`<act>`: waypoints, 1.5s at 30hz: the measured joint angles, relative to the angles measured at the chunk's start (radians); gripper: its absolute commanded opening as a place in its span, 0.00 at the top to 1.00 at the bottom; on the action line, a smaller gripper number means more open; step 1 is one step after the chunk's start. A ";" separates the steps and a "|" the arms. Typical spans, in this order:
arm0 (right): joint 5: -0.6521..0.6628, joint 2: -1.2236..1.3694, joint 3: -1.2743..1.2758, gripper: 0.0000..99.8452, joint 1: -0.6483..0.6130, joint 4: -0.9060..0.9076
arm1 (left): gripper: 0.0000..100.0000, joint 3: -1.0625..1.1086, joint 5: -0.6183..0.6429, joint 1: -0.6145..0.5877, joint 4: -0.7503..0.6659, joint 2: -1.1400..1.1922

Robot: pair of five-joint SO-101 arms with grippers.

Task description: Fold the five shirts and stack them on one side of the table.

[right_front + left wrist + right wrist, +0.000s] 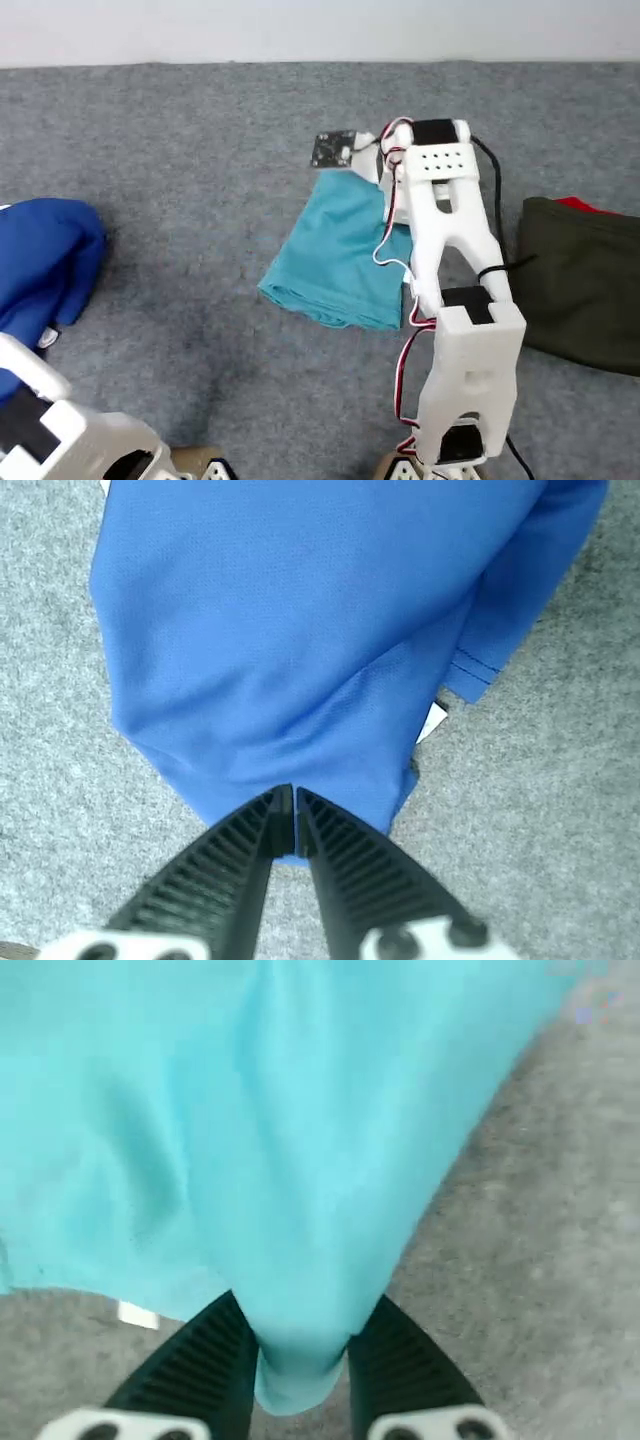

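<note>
Risk: right gripper (305, 1310) clamps a bunched fold of teal shirt (340, 255) mid-table; if you pull fast, cloth may slip free or the fold may open; left gripper (295, 795) sits closed above blue shirt (300, 630) hem, table's left side; could snag.

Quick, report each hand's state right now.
Left hand: closed, empty, above the edge of the blue shirt.
Right hand: closed, holding a fold of the teal shirt.
</note>
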 measured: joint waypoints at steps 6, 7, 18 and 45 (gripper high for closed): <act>-0.267 0.000 -0.130 0.79 0.003 0.132 | 0.98 0.000 0.000 0.000 0.000 0.000; -0.322 0.000 -0.153 0.79 -0.002 0.161 | 0.98 0.000 0.000 0.000 0.000 0.000; -0.931 -0.023 -0.272 0.79 -0.018 0.276 | 0.98 0.000 0.000 0.000 0.000 0.000; -1.545 -0.316 0.207 0.79 -0.430 0.133 | 0.98 0.000 0.000 0.000 0.000 0.000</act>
